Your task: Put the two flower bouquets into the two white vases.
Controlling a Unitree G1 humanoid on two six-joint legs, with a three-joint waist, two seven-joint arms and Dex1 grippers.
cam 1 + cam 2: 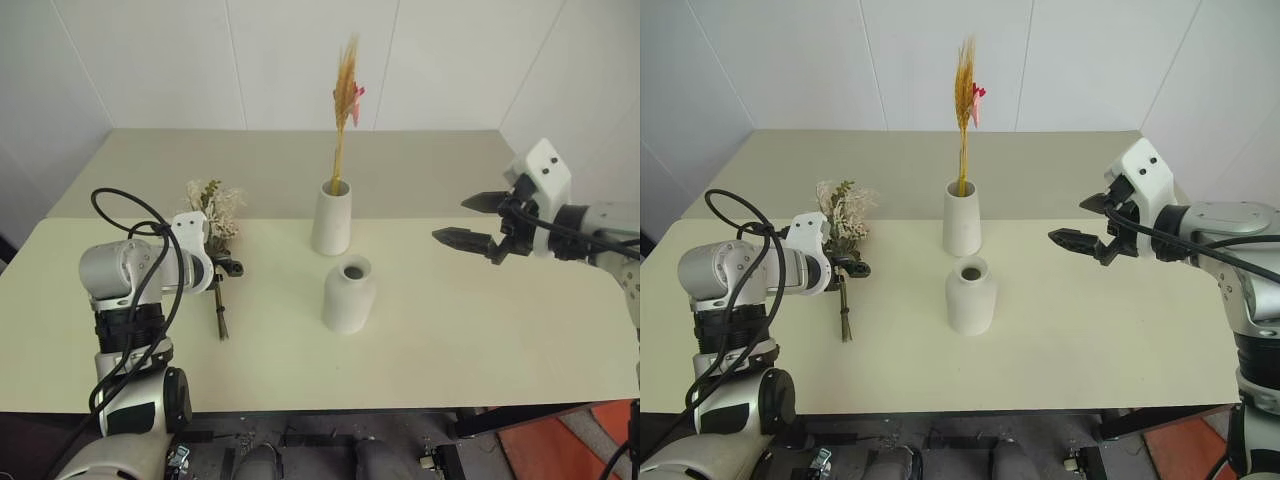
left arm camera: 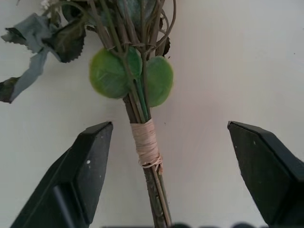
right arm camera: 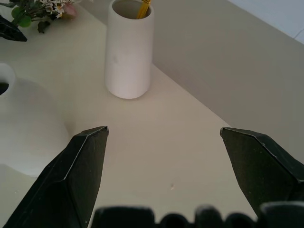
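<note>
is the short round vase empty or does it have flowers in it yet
Empty. The short round vase shows a bare dark mouth, with no stems in it. The bushy bouquet lies flat on the table.

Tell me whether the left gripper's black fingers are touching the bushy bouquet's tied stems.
Apart. In the left wrist view, the left gripper has one finger on each side of the bushy bouquet, with bare cream table showing between each finger and the stems.

On the pale desk the bushy bouquet lies left; the tall vase stands centre, the short vase just nearer.
</note>
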